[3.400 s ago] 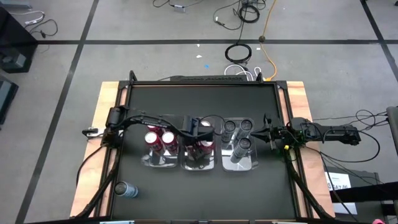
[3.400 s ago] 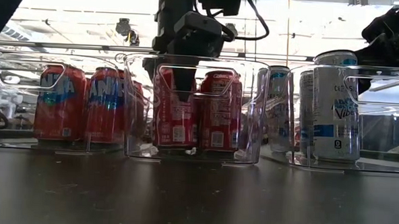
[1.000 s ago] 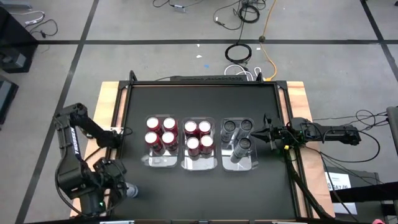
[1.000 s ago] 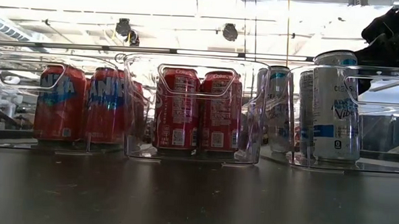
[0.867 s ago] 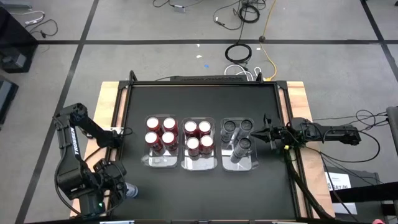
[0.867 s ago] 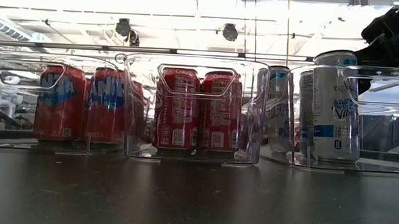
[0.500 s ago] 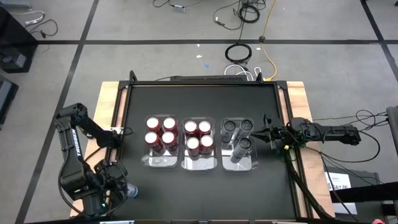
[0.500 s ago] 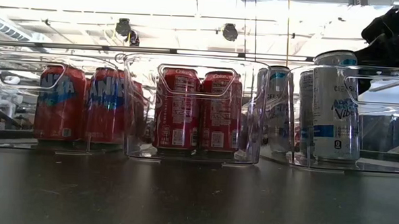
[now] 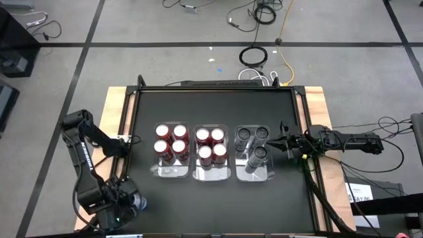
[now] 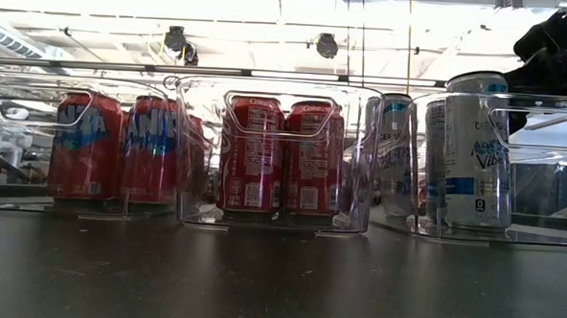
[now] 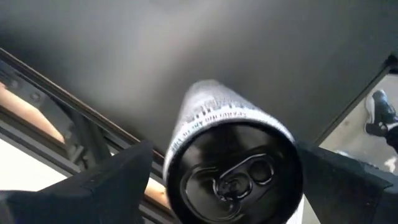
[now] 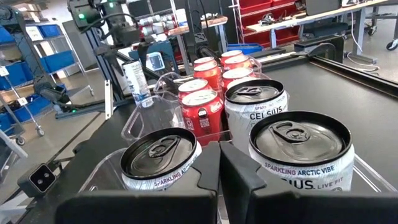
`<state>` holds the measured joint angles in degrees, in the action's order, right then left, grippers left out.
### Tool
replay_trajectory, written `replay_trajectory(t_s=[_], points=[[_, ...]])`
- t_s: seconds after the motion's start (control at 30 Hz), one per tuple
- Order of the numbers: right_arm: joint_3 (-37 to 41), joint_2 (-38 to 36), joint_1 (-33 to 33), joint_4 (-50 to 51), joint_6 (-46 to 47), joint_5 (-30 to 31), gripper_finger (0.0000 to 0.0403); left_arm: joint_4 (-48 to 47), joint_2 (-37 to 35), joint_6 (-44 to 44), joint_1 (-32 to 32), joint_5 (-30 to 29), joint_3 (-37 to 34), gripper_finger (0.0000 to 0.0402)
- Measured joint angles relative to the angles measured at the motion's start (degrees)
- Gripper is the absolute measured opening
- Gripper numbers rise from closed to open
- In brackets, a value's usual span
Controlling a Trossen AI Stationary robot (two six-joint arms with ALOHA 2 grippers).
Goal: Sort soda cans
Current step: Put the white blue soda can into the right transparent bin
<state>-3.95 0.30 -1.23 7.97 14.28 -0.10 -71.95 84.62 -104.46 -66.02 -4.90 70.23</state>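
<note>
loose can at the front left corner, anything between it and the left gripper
Nothing visible. The left gripper stands open around the lying grey can, one finger on each side, with no other object between them.

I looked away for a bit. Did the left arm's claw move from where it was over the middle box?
Yes. The left gripper has swung from the middle bin to the table's near left corner, and its open fingers now flank the lone grey can.
</note>
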Motion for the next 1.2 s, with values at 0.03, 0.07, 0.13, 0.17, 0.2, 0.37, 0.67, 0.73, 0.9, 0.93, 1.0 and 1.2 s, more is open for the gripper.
replay_trajectory(t_s=[0.03,0.07,0.13,0.17,0.2,0.37,0.67,0.73,0.9,0.93,1.0,1.2], points=[[0.0,0.0,0.0,0.0,0.0,0.0,0.0004,1.0,0.0,0.0,0.0,0.7,-0.6,0.038],[0.0,0.0,0.0,0.0,0.0,0.0,0.0004,1.9,0.0,0.2,0.0,1.1,-1.2,0.038],[0.0,0.0,0.0,0.0,0.0,0.0,0.0004,3.2,0.0,0.2,0.0,1.7,-1.9,0.0378],[0.0,0.0,0.0,0.0,0.0,0.0,0.0004,3.8,0.0,0.4,0.0,1.7,-2.2,0.0374],[0.0,0.0,0.0,0.0,0.0,0.0,0.0004,4.2,0.0,0.5,0.0,1.7,-2.4,0.0369],[0.0,0.0,0.0,0.0,0.0,0.0,0.0004,4.5,0.0,1.3,0.6,1.7,-2.4,0.0318],[0.0,0.0,0.0,0.0,0.0,0.0,0.0004,7.7,0.0,1.8,3.0,1.9,-2.0,0.0268],[0.0,0.0,0.0,0.0,0.0,0.0,0.0004,8.4,0.1,3.0,4.5,1.8,-1.4,0.0268],[0.0,0.0,0.0,0.0,0.0,0.0,0.0004,9.2,0.1,8.9,9.7,-0.2,1.7,0.027],[0.0,0.0,0.0,0.0,0.0,0.0,0.0004,9.2,0.1,10.3,10.9,-1.6,2.6,0.027],[0.0,0.0,0.0,0.0,0.0,0.0,0.0004,9.3,0.1,13.9,13.8,-3.4,4.3,0.027],[0.0,0.0,0.0,0.0,0.0,0.0,0.0004,20.0,0.9,29.1,24.2,-2.8,7.8,0.027]])
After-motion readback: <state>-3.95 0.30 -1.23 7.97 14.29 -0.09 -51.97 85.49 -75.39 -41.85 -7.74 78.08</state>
